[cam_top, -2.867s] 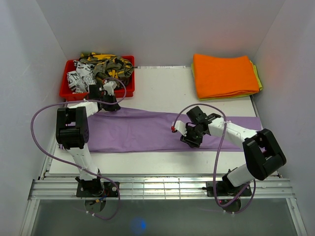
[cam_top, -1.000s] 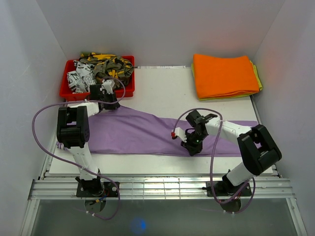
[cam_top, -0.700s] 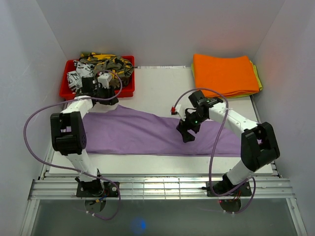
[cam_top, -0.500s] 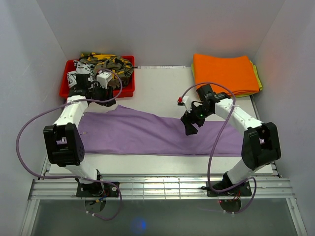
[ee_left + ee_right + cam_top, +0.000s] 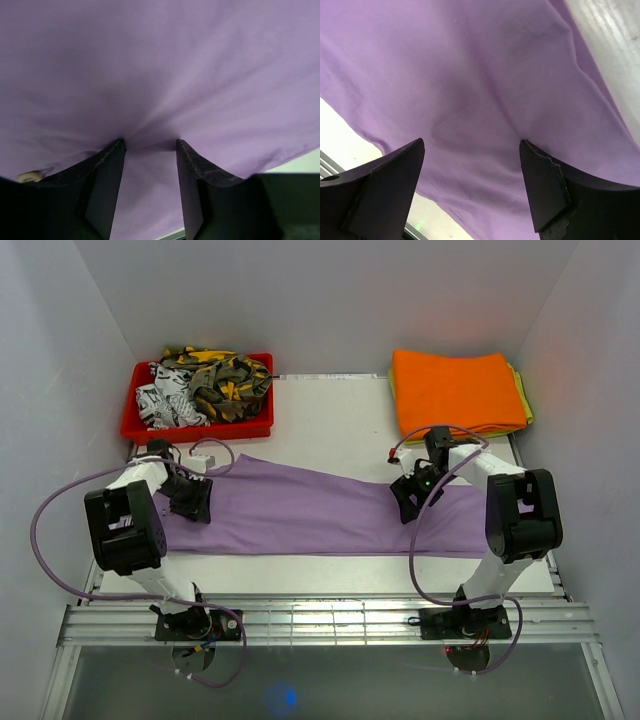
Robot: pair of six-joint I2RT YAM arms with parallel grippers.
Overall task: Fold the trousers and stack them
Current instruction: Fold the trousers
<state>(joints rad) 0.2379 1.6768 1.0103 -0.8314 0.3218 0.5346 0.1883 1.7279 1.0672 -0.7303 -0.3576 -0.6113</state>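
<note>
Top external — red bin (image 5: 200,427), orange cloths (image 5: 455,395) lie behind the trousers (image 5: 300,512).

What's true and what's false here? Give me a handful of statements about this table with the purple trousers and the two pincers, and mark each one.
1. The trousers lie spread lengthwise across the table. True.
2. The red bin is empty. False: the red bin holds patterned garments.
3. The left pincer and the right pincer are both down over the trousers. True.
4. The orange cloth covers the trousers. False: the orange cloth lies folded at the far right corner, apart from them.
5. The right pincer is clamped shut. False: its jaws stand wide apart.
</note>
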